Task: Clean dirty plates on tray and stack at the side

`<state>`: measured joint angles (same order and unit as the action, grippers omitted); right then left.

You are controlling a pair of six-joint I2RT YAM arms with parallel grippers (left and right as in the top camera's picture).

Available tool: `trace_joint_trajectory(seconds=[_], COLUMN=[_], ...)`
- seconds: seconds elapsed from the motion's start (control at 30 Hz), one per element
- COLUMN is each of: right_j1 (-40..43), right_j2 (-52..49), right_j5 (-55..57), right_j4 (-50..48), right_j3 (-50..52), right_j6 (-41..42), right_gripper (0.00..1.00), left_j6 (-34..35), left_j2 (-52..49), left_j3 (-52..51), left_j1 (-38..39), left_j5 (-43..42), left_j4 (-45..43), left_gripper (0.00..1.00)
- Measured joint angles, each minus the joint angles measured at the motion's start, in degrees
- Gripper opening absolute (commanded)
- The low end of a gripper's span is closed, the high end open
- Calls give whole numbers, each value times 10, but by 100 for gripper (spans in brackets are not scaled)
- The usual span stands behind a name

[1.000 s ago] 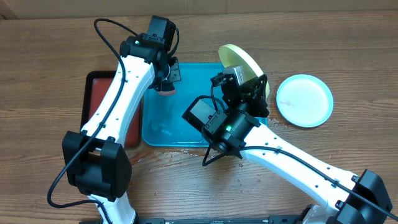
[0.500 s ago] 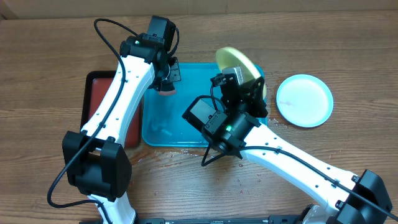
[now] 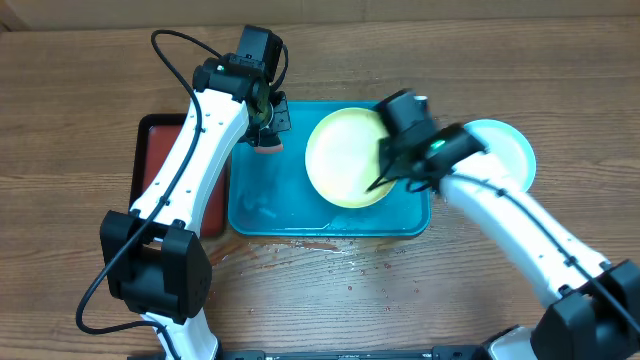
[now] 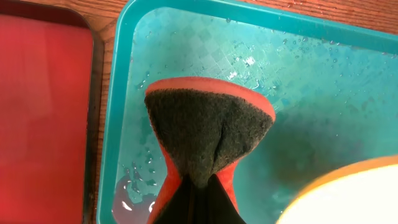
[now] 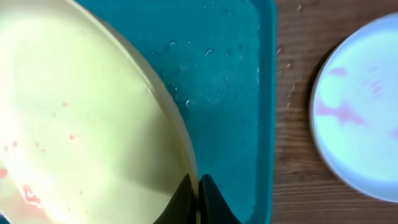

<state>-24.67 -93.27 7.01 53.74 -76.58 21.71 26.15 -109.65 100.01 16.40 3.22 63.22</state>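
now that your right pincer [image 5: 198,188], pinching the yellow-green plate [image 3: 340,160] by its rim, has swung it face-up over the turquoise tray [image 3: 260,205], your left pincer [image 4: 198,205], clamped on the sponge [image 4: 208,134], can reach its red smears [image 5: 28,194].

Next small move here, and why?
Probably move the right tool with the yellow-green plate across onto the white plate at the right: the right tool pinches the yellow-green plate's rim above the tray, and the sponge isn't touching it.

Overhead high, straight down; wrist views close, downward; all share tray [image 3: 270,195]
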Motion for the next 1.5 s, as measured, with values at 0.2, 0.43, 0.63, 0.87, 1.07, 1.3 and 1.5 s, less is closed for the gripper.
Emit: trace_joint_trajectory(seconds=[0.2, 0.43, 0.63, 0.87, 1.07, 1.3, 1.5], right_j1=[185, 368, 454, 460, 460, 460, 460], right_j2=[0, 0, -16, -66, -109, -109, -109], right_j5=[-161, -185, -159, -138, -132, -128, -145], right_j4=[20, 45, 35, -11, -23, -24, -14], right_j3=[1, 1, 13, 57, 63, 63, 63], right_j6=[-7, -8, -8, -1, 13, 20, 22], right_gripper=[4, 4, 4, 4, 4, 43, 44], left_j6=[0, 0, 0, 0, 0, 0, 0], left_j2=[0, 0, 0, 0, 0, 0, 0], left_j3=[0, 0, 0, 0, 0, 0, 0], left_j1=[0, 0, 0, 0, 0, 0, 0], left_j5=[0, 0, 0, 0, 0, 0, 3], left_j4=[0, 0, 0, 0, 9, 11, 10], left_gripper=[4, 4, 4, 4, 4, 4, 4])
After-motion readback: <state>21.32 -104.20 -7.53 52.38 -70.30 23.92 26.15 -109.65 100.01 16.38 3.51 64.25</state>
